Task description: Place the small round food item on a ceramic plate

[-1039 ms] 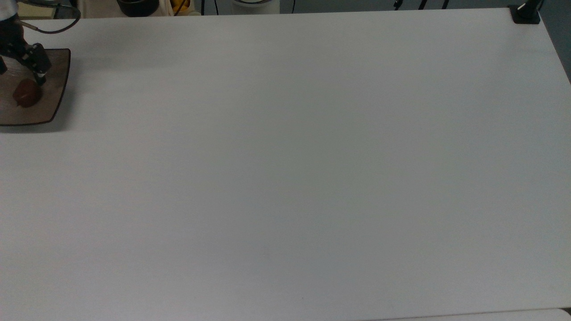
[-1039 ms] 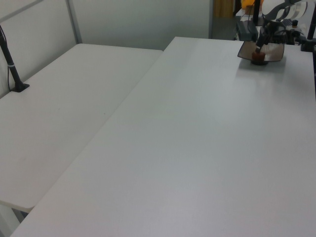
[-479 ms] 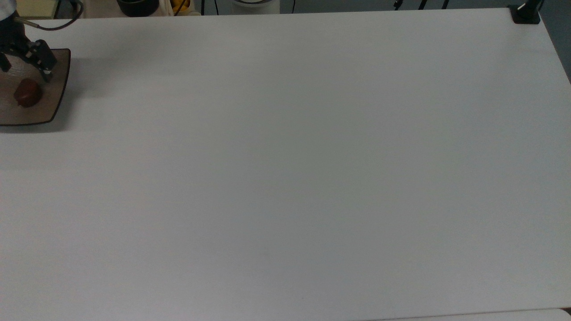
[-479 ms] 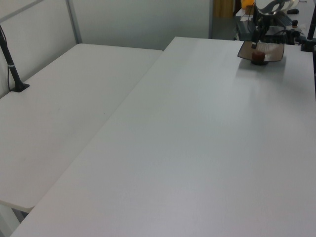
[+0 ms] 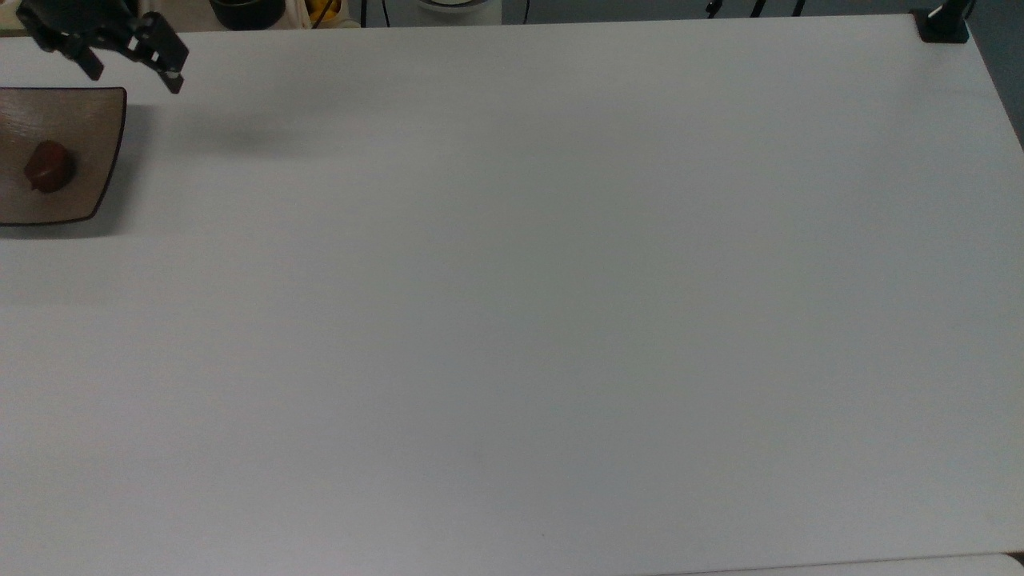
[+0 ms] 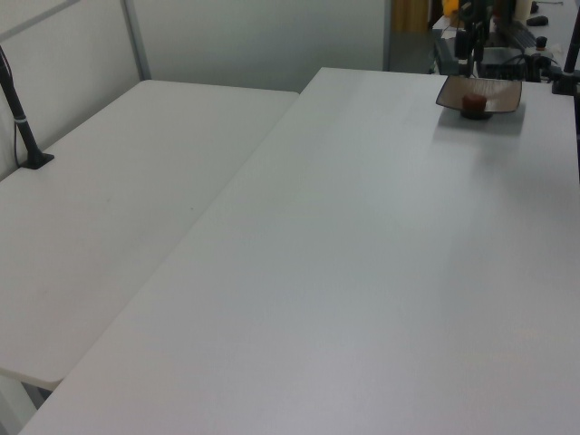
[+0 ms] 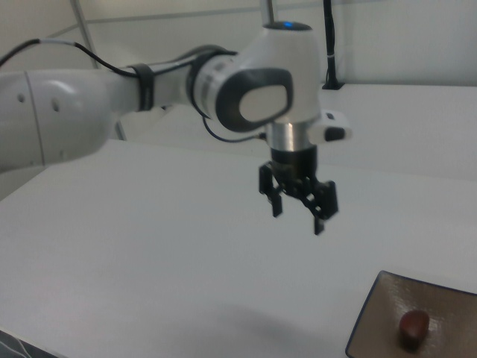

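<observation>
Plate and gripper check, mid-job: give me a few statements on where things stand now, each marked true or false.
1. The small round food item lies on the ceramic plate. True.
2. The gripper is shut on the food item. False: it is open and holds nothing.
3. In the right view, the gripper hangs in the air, apart from the plate. True.
4. The plate sits mid-table in the top view. False: it is at the top view's left edge.
</observation>
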`<state>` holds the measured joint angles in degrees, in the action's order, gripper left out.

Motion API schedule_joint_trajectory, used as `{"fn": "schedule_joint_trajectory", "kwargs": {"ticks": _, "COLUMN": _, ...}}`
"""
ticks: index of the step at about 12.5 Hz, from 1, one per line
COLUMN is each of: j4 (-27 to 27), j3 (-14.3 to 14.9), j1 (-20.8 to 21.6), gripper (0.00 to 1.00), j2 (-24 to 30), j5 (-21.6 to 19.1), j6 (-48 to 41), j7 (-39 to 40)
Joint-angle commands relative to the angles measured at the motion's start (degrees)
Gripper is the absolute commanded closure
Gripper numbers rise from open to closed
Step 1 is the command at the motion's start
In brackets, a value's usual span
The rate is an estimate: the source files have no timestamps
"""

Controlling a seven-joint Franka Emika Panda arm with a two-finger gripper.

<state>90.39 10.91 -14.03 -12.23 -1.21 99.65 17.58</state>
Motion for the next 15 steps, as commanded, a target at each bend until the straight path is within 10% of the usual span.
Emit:
{"fn": "schedule_joint_trajectory", "kwargs": {"ticks": 1, "j4": 1.64, "j3": -5.88, "j1": -0.03, "gripper": 0.00, "j2": 6.77, "j5": 1.12, "j6": -5.59, "j7": -6.58}}
{"fn": "schedule_joint_trajectory", "kwargs": {"ticks": 4, "j4": 2.87, "j3": -11.07, "j1": 1.28, "gripper": 0.00, "j2": 11.34, "j5": 1.47, "j6": -6.66, "j7": -12.28}}
{"fn": "schedule_joint_trajectory", "kwargs": {"ticks": 15, "j4": 7.35, "j3": -14.16, "j1": 11.39, "gripper": 0.00, "j2": 12.31, "j5": 6.92, "j6": -0.08, "j7": -24.43}}
